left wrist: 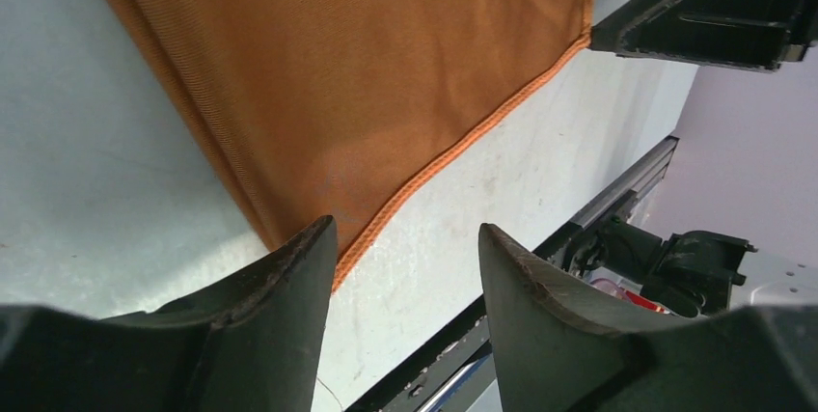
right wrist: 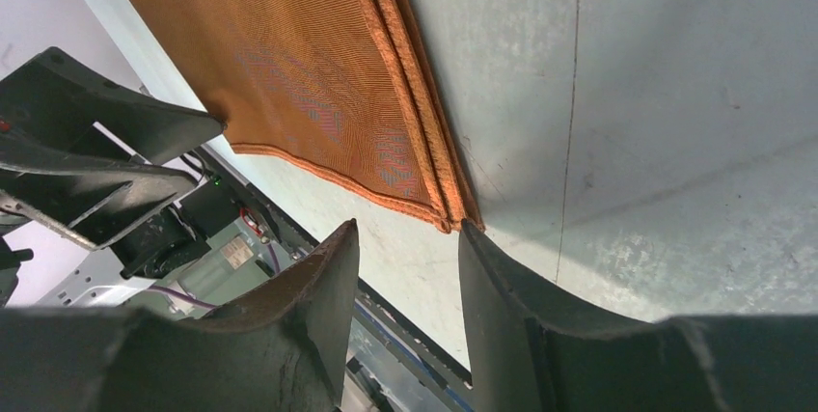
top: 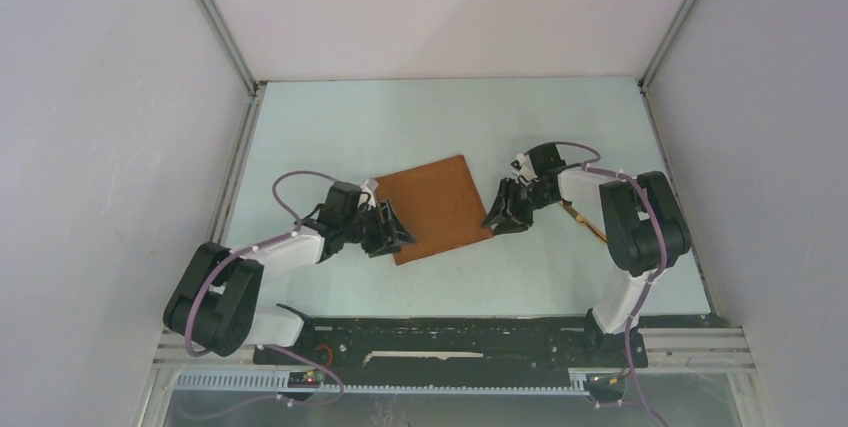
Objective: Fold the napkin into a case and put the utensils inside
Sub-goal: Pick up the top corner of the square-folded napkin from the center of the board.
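Note:
The rust-orange napkin (top: 435, 207) lies flat mid-table, and stacked hemmed edges in the right wrist view show it is folded (right wrist: 299, 74). My left gripper (top: 393, 230) is at its near left corner, open. In the left wrist view (left wrist: 406, 229) one fingertip covers that corner of the napkin (left wrist: 367, 74) and bare table and a strip of the napkin's hem lie between the jaws. My right gripper (top: 505, 217) is at the near right corner, open (right wrist: 408, 229), with the corner just past its fingertip. The golden utensils (top: 583, 219) lie on the table under the right arm, partly hidden.
White walls close in the pale table (top: 330, 127) on three sides. A black and metal rail (top: 450, 342) runs along the near edge by the arm bases. The right arm's elbow (top: 645, 222) stands over the table's right side.

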Controlling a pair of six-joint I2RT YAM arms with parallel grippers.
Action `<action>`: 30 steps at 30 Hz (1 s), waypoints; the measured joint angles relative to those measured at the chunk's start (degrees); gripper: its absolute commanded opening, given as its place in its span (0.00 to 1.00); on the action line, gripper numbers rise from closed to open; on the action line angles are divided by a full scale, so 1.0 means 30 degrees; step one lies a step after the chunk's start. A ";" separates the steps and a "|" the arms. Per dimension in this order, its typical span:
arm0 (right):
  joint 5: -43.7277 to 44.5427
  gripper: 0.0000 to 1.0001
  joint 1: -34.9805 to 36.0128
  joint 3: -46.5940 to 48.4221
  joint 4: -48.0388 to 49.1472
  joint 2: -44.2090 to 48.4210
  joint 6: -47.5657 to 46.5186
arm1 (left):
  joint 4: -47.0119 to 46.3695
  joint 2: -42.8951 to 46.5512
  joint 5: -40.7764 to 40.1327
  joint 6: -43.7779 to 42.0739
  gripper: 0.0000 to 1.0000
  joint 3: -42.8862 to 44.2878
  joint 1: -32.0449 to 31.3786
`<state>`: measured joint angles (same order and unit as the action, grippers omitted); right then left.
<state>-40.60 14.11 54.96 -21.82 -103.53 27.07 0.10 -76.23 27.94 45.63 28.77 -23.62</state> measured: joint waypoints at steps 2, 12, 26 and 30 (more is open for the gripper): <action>0.0000 0.51 0.0000 -0.0080 0.0015 0.0007 0.0000 | -0.0160 -0.0211 -0.0087 0.0007 0.60 -0.0160 0.0000; -0.0189 0.47 0.0109 -0.0204 0.0444 0.0007 0.0044 | -0.1829 -0.0933 -0.0073 0.0350 0.58 -0.1209 0.0000; -0.0940 0.50 0.0546 -0.0240 0.1362 0.0007 0.0794 | -0.2710 -0.0933 -0.0073 0.0648 0.57 -0.1654 0.0000; -0.1144 0.51 0.0576 -0.0255 0.1690 0.0007 0.1180 | -0.2827 -0.0925 -0.0087 0.0648 0.56 -0.1705 0.0000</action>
<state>-44.03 15.84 54.19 -16.75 -103.50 30.61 -8.38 -79.00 27.68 47.57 23.66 -23.62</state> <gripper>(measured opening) 0.501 0.563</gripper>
